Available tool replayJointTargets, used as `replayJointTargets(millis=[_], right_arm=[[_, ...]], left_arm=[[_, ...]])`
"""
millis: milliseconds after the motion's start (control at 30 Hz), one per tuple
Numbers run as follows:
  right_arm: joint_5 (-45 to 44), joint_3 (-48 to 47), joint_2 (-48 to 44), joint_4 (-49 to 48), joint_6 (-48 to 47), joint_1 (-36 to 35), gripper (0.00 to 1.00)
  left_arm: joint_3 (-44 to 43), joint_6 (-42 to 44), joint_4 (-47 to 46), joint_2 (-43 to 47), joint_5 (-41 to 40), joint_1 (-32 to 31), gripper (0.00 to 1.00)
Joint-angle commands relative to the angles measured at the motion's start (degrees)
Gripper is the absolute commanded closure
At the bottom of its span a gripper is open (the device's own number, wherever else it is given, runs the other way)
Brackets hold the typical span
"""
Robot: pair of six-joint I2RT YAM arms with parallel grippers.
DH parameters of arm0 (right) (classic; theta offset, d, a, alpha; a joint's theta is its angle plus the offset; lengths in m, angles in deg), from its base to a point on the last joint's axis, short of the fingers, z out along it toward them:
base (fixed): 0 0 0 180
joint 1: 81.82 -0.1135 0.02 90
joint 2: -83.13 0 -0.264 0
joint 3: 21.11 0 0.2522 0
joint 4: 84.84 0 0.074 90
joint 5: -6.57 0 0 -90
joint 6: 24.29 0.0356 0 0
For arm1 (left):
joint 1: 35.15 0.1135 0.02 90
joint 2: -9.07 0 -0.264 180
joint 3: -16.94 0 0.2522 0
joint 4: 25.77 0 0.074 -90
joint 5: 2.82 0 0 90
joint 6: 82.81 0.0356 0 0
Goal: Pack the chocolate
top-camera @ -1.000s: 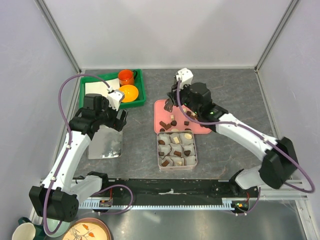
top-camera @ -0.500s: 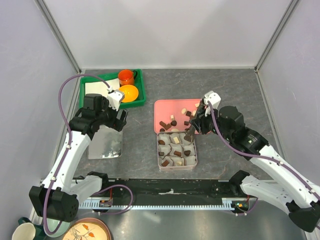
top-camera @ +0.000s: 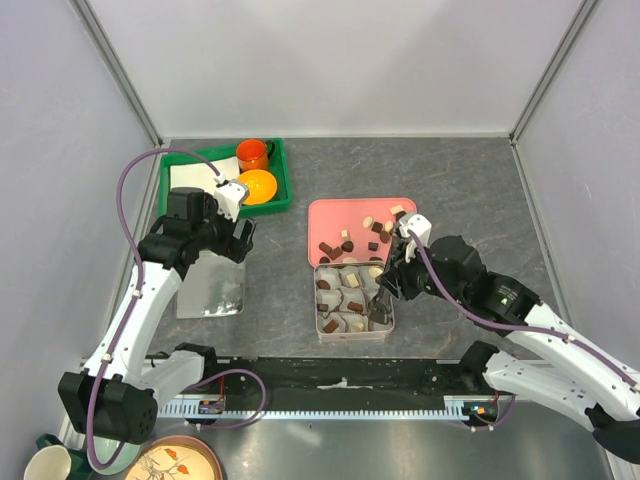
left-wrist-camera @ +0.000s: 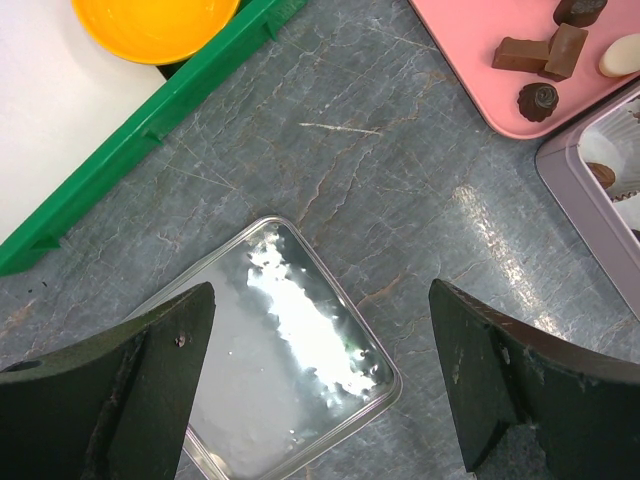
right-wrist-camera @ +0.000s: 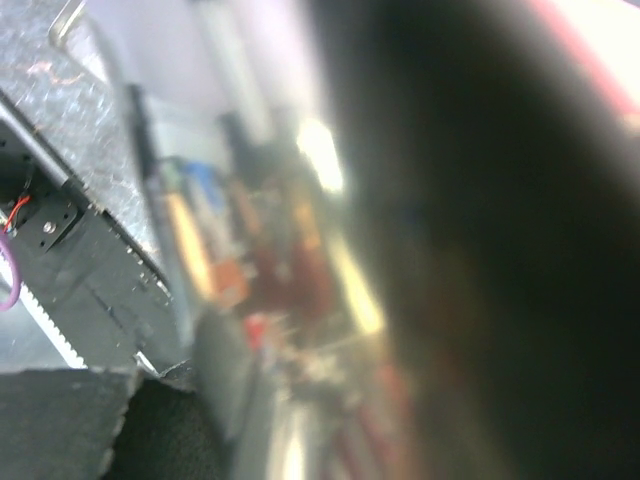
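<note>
Moving arm: right fingers (top-camera: 381, 302) are now dipping over the tin (top-camera: 356, 337), having left the tray (top-camera: 325, 212).
Right grip: blurring out in the wrist view; cannot tell whether closed on a piece.
Left fingers (left-wrist-camera: 140, 400): hanging spread wide over the lid (left-wrist-camera: 290, 350), holding nothing.
Chocolate (top-camera: 345, 241): several pieces are lying on the tray beyond the right fingers, others sitting in the tin beneath them.
Meaning: a placing seems to be underway, with packing partway done.

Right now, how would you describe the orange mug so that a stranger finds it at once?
Find the green tray at the far left of the grey table. At its far edge stands the orange mug, just beyond an orange bowl. The mug is smaller and redder and has a handle; the bowl is wider, yellower, without one.
</note>
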Motion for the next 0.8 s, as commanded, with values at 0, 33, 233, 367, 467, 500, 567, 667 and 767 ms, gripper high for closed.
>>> replayJointTargets(millis=[0,33,233,367,467,500,567,667,767], right_arm=[[-1.8,0.9,0.0,-1.9,1.8,-2.4,0.74],[-1.8,1.2,0.1,-2.0,1.7,-2.7,0.73],[-3.6,1.9,0.0,-3.0,1.6,-3.3,0.62],[-3.8,2.3,-0.1,-3.3,1.8,-3.4,0.57],[-3.9,2.3,-0.1,-3.6,1.8,-3.5,0.55],[-4.0,2.2,-0.2,-3.6,1.8,-3.5,0.55],[-4.1,2.1,-0.3,-3.5,1.7,-3.7,0.53],[-4.2,1.8,-0.4,-3.4,1.7,-3.7,0.56],[-4.9,1.1,-0.7,-3.3,1.1,-3.6,0.63]], left_arm=[[-0.4,-0.7,-0.7,0.7,1.0,0.2,0.05],[-0.5,-0.8,-0.6,0.8,1.0,0.2,0.05],[-0.5,-0.6,-0.1,1.1,0.9,0.2,0.05],[-0.7,-0.4,0.0,1.1,0.8,0.2,0.05],[-0.7,-0.5,-0.1,1.2,0.8,0.2,0.05],[-0.7,-0.5,-0.1,1.2,0.8,0.2,0.05],[-0.8,-0.5,-0.1,1.2,0.8,0.2,0.05],[-1.1,-0.3,0.0,1.2,0.8,0.2,0.05],[-1.3,-0.4,0.1,1.1,0.8,0.2,0.05]])
